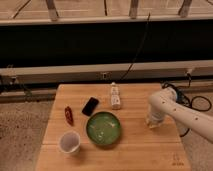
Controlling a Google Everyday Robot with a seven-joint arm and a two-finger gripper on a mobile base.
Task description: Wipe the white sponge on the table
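The light-brown wooden table (140, 150) fills the lower half of the camera view. My white arm reaches in from the right and points down at the table's right side. My gripper (153, 121) is at the tabletop there, shut on the white sponge (152, 124). The sponge shows only as a small pale block at the gripper's tip, pressed on the wood, and is mostly hidden by the gripper. It lies to the right of the green bowl (103, 128).
A white bottle lies at the back middle. A black phone (90, 106) and a red object (68, 114) lie to the left. A white cup (69, 142) stands front left. Cables hang behind the table, with a dark wall beyond.
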